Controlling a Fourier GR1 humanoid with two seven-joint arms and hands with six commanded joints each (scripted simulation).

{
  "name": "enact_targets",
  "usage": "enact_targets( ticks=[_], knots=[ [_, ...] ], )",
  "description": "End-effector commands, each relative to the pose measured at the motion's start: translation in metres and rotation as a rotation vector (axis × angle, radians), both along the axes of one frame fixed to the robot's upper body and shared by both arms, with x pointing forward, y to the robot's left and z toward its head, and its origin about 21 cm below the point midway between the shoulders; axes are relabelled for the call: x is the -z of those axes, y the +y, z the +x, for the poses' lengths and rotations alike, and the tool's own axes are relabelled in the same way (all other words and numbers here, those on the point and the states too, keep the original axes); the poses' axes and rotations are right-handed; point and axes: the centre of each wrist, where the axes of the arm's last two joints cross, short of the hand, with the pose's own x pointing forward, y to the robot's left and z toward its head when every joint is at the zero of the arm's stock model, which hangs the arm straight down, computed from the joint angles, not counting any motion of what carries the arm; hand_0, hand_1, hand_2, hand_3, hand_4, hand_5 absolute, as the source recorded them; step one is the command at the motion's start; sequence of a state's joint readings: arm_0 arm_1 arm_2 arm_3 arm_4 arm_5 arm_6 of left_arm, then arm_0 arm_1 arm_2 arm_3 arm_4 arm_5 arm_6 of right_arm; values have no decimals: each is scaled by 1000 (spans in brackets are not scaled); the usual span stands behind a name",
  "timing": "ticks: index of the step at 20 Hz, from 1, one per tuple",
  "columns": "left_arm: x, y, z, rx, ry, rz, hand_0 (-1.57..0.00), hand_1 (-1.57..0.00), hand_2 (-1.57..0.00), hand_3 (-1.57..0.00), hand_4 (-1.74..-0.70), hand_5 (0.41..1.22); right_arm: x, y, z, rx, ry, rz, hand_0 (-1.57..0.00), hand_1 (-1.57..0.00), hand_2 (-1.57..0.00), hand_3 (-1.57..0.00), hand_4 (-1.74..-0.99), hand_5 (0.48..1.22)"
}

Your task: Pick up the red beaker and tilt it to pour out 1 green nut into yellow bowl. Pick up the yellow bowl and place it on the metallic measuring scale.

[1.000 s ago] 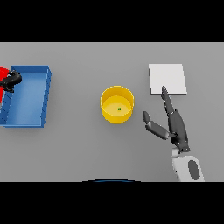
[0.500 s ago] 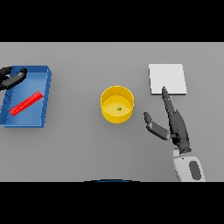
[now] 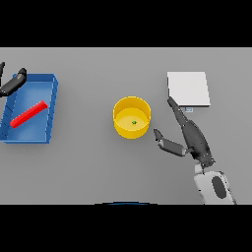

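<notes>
red beaker (image 3: 28,113) lies on its side in the blue tray (image 3: 49,113), at the table's (image 3: 88,167) left side, slanted from lower left to upper right. nothing grips it. judged: pour step is over, beaker put aside where it cannot roll off.

left hand (image 3: 14,81) shows at the far left edge, just above the tray's upper left corner, apart from the beaker. only a few dark fingers visible, straight and holding nothing.

yellow bowl (image 3: 132,117) stands upright near the table's middle. 1 green nut (image 3: 134,122) sits on its floor, so the first half of the task reads as done.

right hand (image 3: 189,135) lies between bowl and metallic measuring scale (image 3: 188,88). fingers straight, reaching up toward the scale's lower left corner; thumb spread out toward the bowl's right wall. hand wide, empty, near the bowl but not touching. judged: spread this way to take the bowl's wall between thumb and fingers.

scale is a flat pale plate to the upper right, apart from the bowl, nothing on it. a small tab at its lower edge; too small to tell any marking.

no brands, labels or writing readable anywhere.

next: close on bowl, lift level to keep the nut in.
</notes>
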State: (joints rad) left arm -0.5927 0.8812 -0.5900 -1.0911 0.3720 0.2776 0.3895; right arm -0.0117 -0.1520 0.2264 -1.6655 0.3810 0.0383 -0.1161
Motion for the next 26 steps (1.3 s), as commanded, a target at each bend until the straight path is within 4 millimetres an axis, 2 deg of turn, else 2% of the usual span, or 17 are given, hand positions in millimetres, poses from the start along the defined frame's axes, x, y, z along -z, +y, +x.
enact_targets(
  ticks=[1, 6, 10, 12, 16, 19, 22, 26],
  knots=[
    [-1, -2, 0, -4, 5, -4, -17, -15, -14, -12, -713, 683, -7, 0, 8, -41, -2, -69, 1, 1, 1, 1, -1172, 728],
    [3, -2, 0, 21, -4, -42, -5, -4, -4, -3, -719, 665, -36, 18, 34, -281, -96, -529, 1, 1, 1, 1, -1222, 701],
    [4, 0, -2, 31, -5, -37, -1, -1, -1, -1, -712, 676, -41, 35, 54, -462, -148, -786, 1, 1, 1, 1, -1223, 705],
    [7, -1, -6, 28, 1, -46, -1, 0, 0, 0, -714, 682, -45, 43, 62, -522, -160, -868, 1, 1, 1, 1, -1213, 705],
    [2, 1, -3, 25, -3, -56, 0, 0, 0, 1, -722, 688, -41, 59, 74, -632, -138, -994, 1, 1, 1, 1, -1219, 705],
    [4, -1, -5, 30, -5, -68, 1, 1, 1, 1, -722, 687, -39, 72, 85, -668, -117, -1086, 1, 1, 1, 1, -1224, 703],
    [2, 1, -8, 31, -16, -77, 1, 1, 1, 1, -724, 687, -34, 73, 91, -702, -94, -1143, 1, 1, 1, 1, -1239, 705],
    [7, 7, -7, 23, -9, -75, 1, 1, 1, 1, -721, 682, -31, 89, 98, -728, -58, -1217, 1, 1, 1, 1, -1270, 727]
  ],
)
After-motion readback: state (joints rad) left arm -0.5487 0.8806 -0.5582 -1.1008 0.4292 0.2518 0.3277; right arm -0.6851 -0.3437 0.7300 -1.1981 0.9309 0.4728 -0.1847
